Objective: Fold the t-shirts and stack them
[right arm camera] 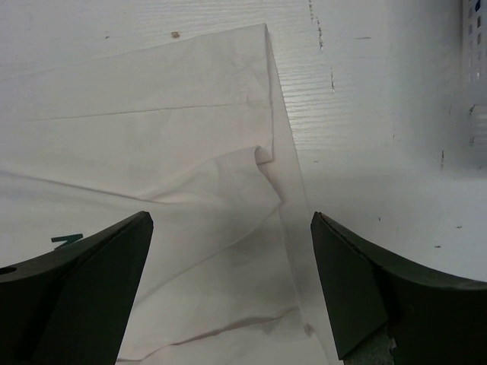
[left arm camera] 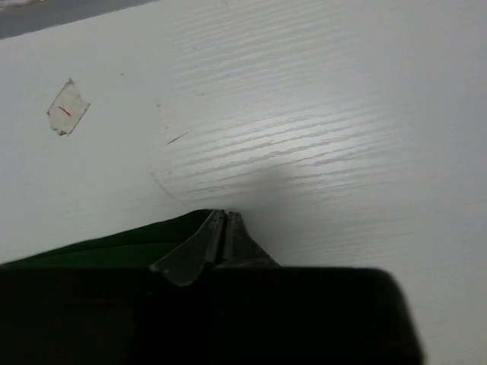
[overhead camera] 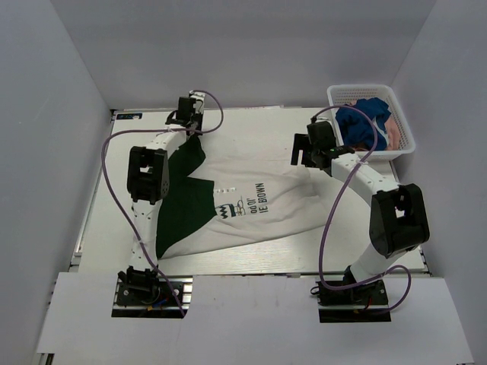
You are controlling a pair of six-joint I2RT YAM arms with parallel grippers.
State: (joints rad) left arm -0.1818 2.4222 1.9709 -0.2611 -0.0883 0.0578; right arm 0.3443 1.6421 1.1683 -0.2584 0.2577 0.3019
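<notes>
The cream t-shirt (overhead camera: 259,205) with black print lies spread across the middle of the table, its dark green sleeve (overhead camera: 186,160) stretched toward the far left. My left gripper (overhead camera: 192,128) is shut, its fingertips (left arm camera: 226,217) pressed together at the tip of that green sleeve (left arm camera: 114,247). My right gripper (overhead camera: 304,156) hovers open over the shirt's far right corner, and cream cloth (right arm camera: 152,137) and its edge lie between the wide fingers (right arm camera: 230,220). A blue t-shirt (overhead camera: 358,122) and a pink one (overhead camera: 386,135) sit bundled in the basket.
The white mesh basket (overhead camera: 396,122) stands at the far right corner, its wall showing at the right wrist view's edge (right arm camera: 475,76). White walls close in the table on three sides. A small tape scrap (left arm camera: 68,108) is stuck to the tabletop beyond the left gripper.
</notes>
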